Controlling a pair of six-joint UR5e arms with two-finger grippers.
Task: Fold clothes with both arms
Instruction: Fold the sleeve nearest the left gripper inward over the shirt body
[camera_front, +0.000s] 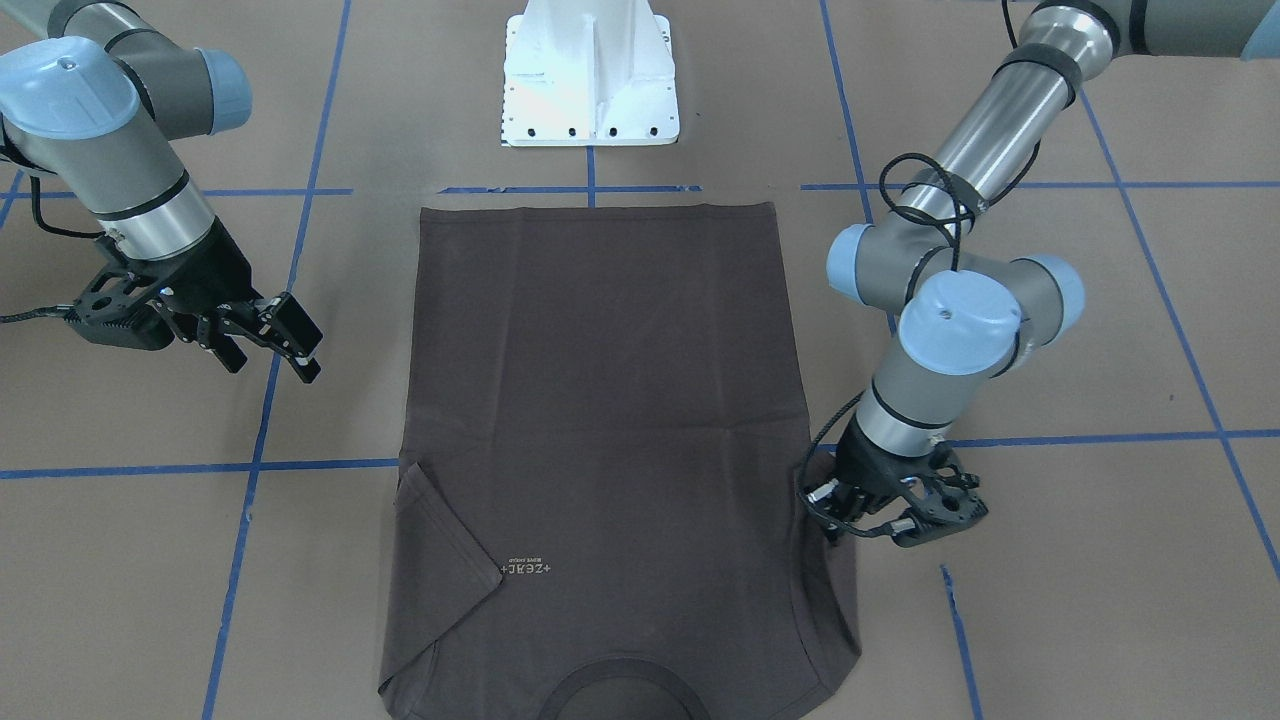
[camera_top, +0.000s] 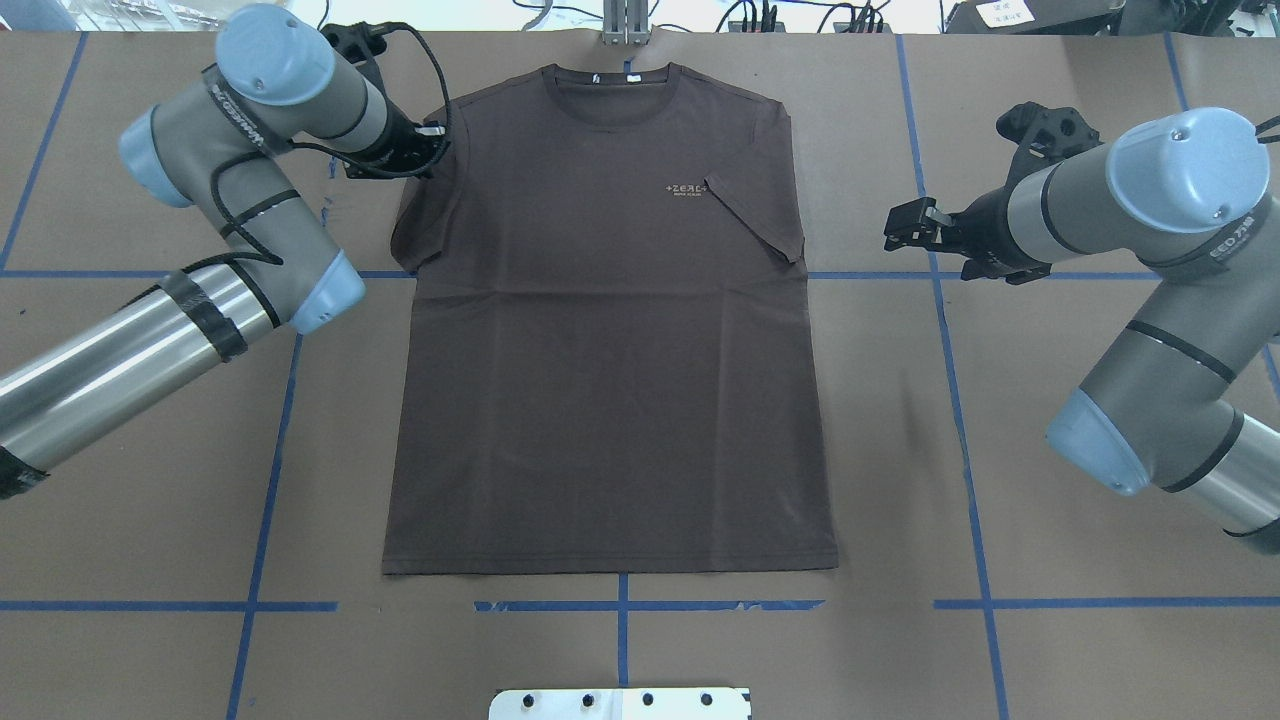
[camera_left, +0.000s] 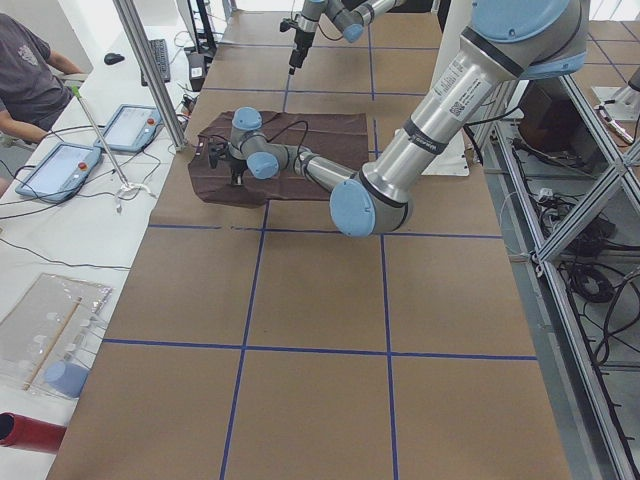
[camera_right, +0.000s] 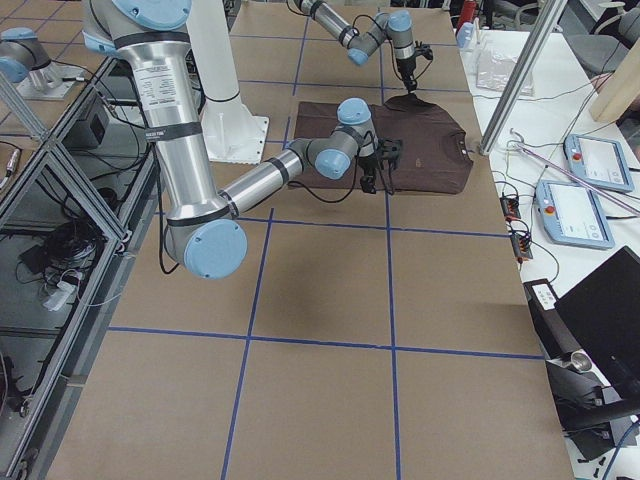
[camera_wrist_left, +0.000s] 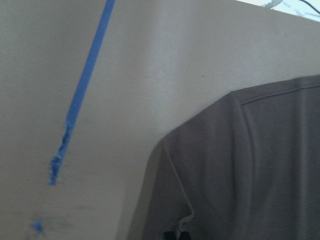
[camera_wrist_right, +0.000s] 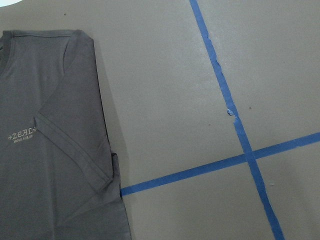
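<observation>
While the left gripper (camera_top: 432, 150) pinches the T-shirt (camera_top: 600, 350) sleeve at ten o'clock overhead, the right gripper (camera_top: 902, 228) hovers released at two o'clock, apart from it.

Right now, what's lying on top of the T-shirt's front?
One sleeve is folded in over the T-shirt, its corner beside the pale logo. The cloth beneath that sleeve is hidden.

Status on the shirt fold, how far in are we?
Done: the T-shirt lies flat, its right sleeve folded in beside the logo. The right gripper is open, clear of the cloth.
In hand: the left gripper seems pinched on the left sleeve, not yet folded.
Left: that sleeve, then the body folds; the hem lies fully out.
</observation>
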